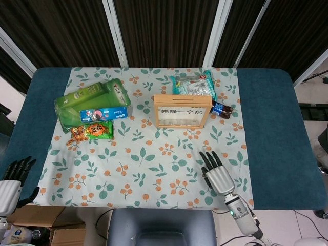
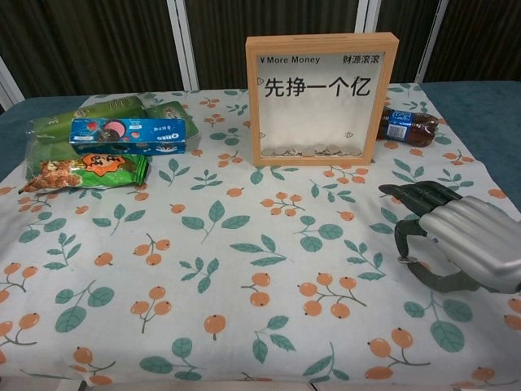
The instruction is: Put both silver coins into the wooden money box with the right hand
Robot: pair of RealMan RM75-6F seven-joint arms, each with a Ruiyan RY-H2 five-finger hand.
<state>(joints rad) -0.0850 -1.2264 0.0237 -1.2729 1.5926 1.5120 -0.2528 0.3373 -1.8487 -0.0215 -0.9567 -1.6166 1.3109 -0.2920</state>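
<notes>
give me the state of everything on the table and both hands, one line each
wooden money box: upright, some coins lying at its bottom
silver coin: between the right hand's thumb and index fingertips
right hand: low over the cloth, coin pinched between thumb and index finger
left hand: off the table's edge, holds nothing
cola bottle: lying on its side behind the box
Oreo box: lying flat on the green packets
</notes>
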